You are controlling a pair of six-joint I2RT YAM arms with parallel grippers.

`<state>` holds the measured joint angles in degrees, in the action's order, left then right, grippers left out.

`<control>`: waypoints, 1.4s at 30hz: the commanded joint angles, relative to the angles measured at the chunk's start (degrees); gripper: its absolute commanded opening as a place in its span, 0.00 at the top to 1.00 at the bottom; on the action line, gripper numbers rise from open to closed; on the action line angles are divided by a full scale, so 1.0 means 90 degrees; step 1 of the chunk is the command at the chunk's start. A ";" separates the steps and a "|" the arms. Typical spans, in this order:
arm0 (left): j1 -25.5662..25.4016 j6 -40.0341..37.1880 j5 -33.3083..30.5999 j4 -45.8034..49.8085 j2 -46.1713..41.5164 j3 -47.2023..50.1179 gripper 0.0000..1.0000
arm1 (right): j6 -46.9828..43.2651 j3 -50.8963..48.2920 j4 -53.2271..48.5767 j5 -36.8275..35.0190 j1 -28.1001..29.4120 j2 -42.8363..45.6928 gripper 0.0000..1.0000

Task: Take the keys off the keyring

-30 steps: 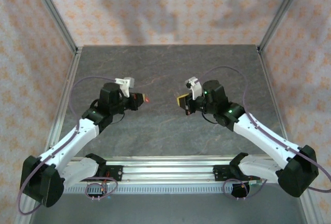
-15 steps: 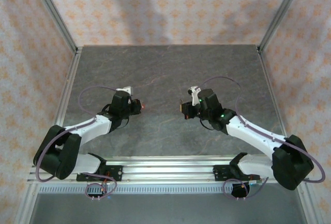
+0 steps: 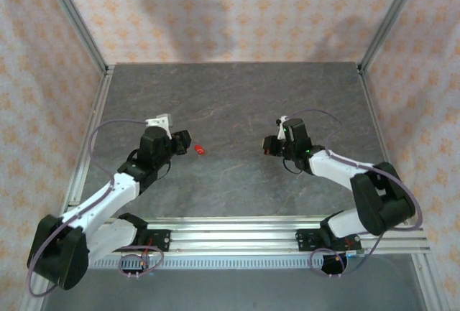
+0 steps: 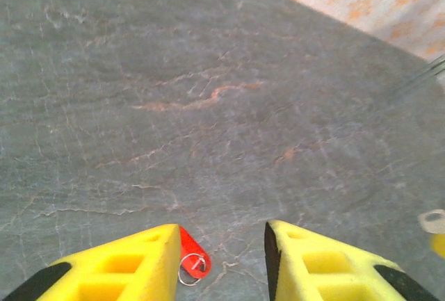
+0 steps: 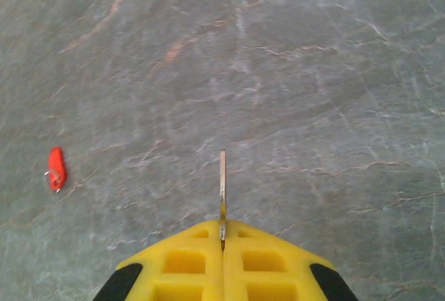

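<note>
Looks well along, to judge from the lay of things: finds a single flat key (image 5: 222, 179) clamped edge-on in the right gripper (image 5: 222, 230) and well apart from the keyring (image 4: 191, 272), so counts that key as off. Cannot rule out another key on the small wire loop, but sees none beside it, only the red tag (image 4: 196, 251) threaded on it. Leaves, at most, setting the key down on the table (image 3: 237, 95) and checking for further keys. Places keyring and tag flat on the grey, stone-patterned surface, just ahead of the left gripper (image 4: 221, 238) and clear of the fingers, which are well above the table. Shows the left fingers standing apart with bare table between them, gripping nothing. Shows the right fingers pressed together with only the thin blade of the key between the pads, free end pointing forward above the table, red tag well off to the side.
</note>
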<state>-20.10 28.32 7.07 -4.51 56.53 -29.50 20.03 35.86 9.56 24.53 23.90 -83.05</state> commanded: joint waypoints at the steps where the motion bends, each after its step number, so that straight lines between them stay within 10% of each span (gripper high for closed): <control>1: 0.0050 -0.0146 0.0113 0.0789 -0.0507 -0.0069 0.60 | 0.0322 0.0065 0.0604 0.0270 -0.0168 -0.0442 1.00; 26: -0.0036 -0.0094 0.0630 0.2025 -0.2082 -0.0384 0.58 | 0.0438 0.0411 0.0363 -0.0219 -0.0430 -0.1372 0.90; 34: -0.0042 -0.0107 0.0423 0.2107 -0.2121 -0.0395 0.55 | 0.0328 0.0231 -0.0149 -0.0558 -0.0653 -0.0831 0.66; 40: -0.0030 -0.0276 -0.0324 0.2409 -0.1984 -0.0562 0.17 | -0.0058 0.0104 -0.1072 -0.1237 -0.0947 0.0398 0.51; 42: -0.0028 -0.0398 -0.0628 0.2494 -0.1858 -0.0668 0.03 | -0.0274 0.0222 -0.1548 -0.1712 -0.0952 0.0881 0.00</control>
<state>-20.16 26.28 6.94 15.51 38.92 -33.10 21.12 37.06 2.66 17.06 15.40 -80.51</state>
